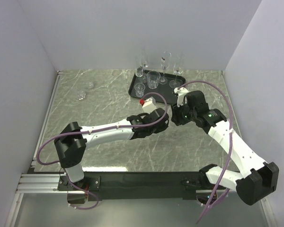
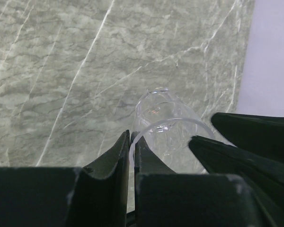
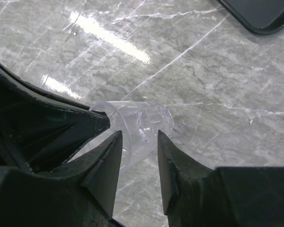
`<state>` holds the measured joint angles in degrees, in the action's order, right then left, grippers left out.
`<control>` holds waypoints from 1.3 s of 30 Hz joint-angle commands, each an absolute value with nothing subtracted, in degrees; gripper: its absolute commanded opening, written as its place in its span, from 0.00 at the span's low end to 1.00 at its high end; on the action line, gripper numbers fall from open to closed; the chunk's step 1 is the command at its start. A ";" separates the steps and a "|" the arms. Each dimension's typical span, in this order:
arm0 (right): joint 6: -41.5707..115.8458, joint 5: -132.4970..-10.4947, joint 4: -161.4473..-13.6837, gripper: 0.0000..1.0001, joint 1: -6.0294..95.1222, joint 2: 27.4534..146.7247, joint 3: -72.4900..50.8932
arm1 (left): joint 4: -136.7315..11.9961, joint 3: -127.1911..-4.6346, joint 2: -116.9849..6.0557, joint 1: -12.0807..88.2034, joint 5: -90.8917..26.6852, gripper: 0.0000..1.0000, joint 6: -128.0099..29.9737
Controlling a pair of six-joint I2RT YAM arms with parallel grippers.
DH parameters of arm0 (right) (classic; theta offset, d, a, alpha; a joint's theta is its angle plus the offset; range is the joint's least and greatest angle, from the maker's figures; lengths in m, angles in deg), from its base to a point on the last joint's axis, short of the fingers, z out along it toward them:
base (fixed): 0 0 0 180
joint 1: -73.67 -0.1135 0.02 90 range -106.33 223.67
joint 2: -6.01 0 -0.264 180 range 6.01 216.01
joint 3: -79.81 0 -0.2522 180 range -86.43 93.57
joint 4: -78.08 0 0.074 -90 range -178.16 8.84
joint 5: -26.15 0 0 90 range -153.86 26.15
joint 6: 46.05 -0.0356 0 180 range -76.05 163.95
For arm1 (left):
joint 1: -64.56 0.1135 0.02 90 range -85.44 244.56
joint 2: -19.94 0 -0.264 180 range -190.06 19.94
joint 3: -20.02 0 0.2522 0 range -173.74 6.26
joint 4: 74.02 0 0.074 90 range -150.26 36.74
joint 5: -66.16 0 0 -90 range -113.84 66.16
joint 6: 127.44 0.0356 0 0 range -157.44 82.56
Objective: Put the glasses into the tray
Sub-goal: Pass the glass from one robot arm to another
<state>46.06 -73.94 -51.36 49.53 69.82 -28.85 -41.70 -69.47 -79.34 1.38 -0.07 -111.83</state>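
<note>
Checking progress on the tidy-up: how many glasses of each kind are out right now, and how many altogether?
Stemmed glasses: 3
Short tumblers in the tray: 3
Small glasses loose on the table: 2
Small tumbler pinched by the left claw: 1
Total: 9 glasses

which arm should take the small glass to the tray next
Probably right. The right gripper straddles the small glass, with the tray just ahead; the left gripper only pinches the rim.
</note>
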 commanded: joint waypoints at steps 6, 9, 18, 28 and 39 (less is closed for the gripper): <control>46.24 -70.98 -52.65 0.33 49.06 72.62 -29.22 | -42.07 -73.37 -80.08 0.93 1.12 0.00 -111.80; 46.85 -70.19 -52.04 0.17 48.89 73.94 -28.52 | -43.64 -72.41 -79.21 0.93 0.77 0.01 -111.00; 50.01 -70.44 -51.25 0.00 49.67 74.04 -26.58 | -56.47 -63.02 -73.67 1.02 -3.79 0.34 -104.86; 58.98 -87.32 -46.33 0.00 57.32 74.65 -22.80 | -67.99 -54.04 -65.59 1.19 -9.60 0.70 -95.10; 59.07 -88.64 -51.24 0.00 60.84 81.32 -17.97 | -55.26 -51.75 -53.64 9.88 -8.72 0.92 -75.68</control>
<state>59.07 -87.30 -47.17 59.52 79.74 -21.75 -59.79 -51.50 -58.03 6.28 -9.41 -84.25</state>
